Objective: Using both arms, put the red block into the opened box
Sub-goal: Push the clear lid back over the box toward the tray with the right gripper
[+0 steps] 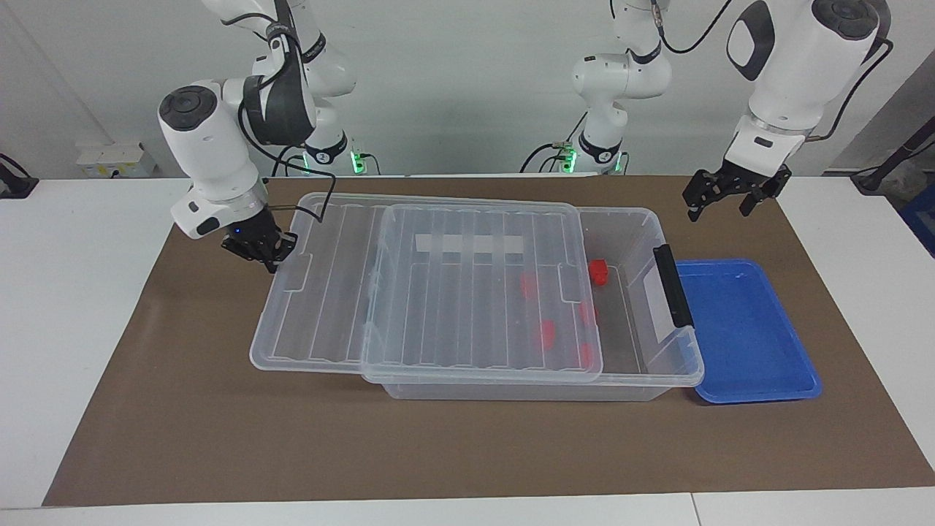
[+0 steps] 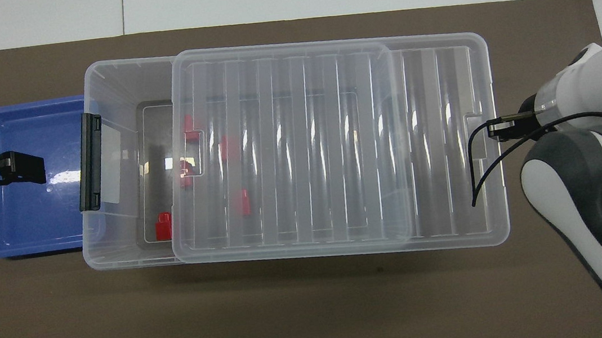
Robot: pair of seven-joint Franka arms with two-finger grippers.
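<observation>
The red blocks (image 1: 598, 271) lie inside the clear box (image 1: 661, 380), mostly under its ribbed lid (image 1: 467, 292). The right claw (image 1: 272, 257), shut, presses the lid's edge; closing seems in hand, so next push further. The left claw (image 1: 723, 196) waits open above the blue tray (image 1: 752, 329).

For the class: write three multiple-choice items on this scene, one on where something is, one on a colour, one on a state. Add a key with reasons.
1. The blue tray sits: A) beside the box at the left arm's end; B) on the lid; C) inside the box.
2. The box's side latch is: A) green; B) black; C) yellow.
3. The lid: A) lies wholly off the box; B) stands upright; C) covers most of the box.
Key: 1A, the tray lies next to the box's latch end; 2B, the latch is black; 3C, only a strip by the latch is uncovered.
</observation>
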